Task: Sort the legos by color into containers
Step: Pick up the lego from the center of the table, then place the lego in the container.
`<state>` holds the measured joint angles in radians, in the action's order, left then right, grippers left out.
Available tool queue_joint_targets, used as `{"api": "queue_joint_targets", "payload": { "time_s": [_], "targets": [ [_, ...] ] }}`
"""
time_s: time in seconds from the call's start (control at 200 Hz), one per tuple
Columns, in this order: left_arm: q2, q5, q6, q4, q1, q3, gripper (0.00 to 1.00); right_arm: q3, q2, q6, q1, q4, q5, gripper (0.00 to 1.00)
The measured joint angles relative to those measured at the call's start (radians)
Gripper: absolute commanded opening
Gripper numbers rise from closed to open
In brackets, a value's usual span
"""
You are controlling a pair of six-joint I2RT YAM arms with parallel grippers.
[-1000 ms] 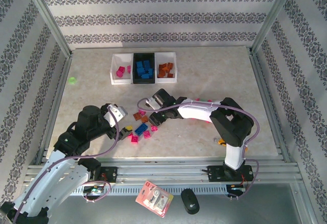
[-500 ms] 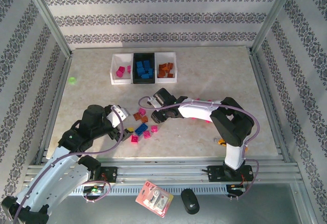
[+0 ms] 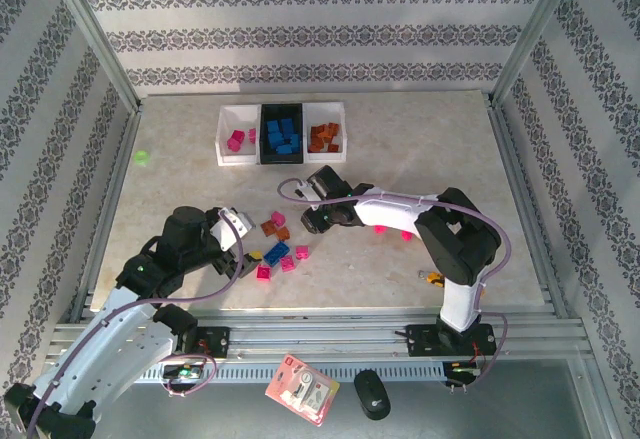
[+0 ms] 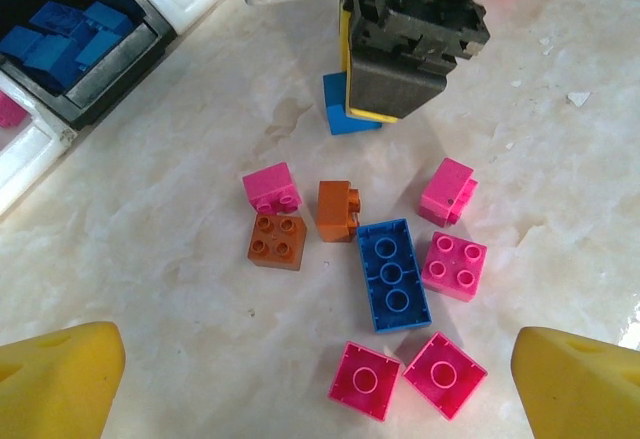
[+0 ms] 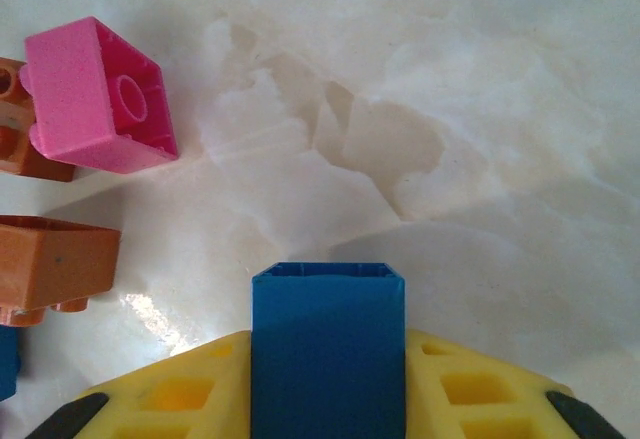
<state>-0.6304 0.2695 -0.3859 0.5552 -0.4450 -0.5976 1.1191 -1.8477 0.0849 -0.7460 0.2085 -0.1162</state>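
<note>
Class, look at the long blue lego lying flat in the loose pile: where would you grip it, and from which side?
Grip the long blue lego across its two long walls at mid-length, coming straight down. It lies flat, studs down, and its narrow width probably suits the jaws. A pink lego crowds one long wall, so room there is tight.

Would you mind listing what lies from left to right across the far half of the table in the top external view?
From the left: green bit, left white bin holding pink legos, black bin holding blue legos, right white bin holding orange legos.
</note>
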Motion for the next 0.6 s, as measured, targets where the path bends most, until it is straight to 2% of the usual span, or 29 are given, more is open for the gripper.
{"api": "queue_joint_targets", "payload": {
  "time_s": [0.155,0.335,0.44,0.6],
  "targets": [
    [-0.024,0.000,0.008,-0.021,0.000,0.000,0.99,0.033,0.046,0.014,0.006,0.003,0.000,0.32],
    [-0.029,0.013,0.056,-0.083,0.000,0.031,0.99,0.151,0.043,0.018,0.038,-0.029,0.003,0.32],
    [-0.030,0.016,0.081,-0.110,0.000,0.044,0.99,0.277,-0.024,0.021,0.067,-0.062,0.013,0.32],
    [-0.045,0.018,0.109,-0.129,0.000,0.045,0.99,0.524,-0.217,0.022,0.106,-0.092,0.027,0.32]
  ]
}}
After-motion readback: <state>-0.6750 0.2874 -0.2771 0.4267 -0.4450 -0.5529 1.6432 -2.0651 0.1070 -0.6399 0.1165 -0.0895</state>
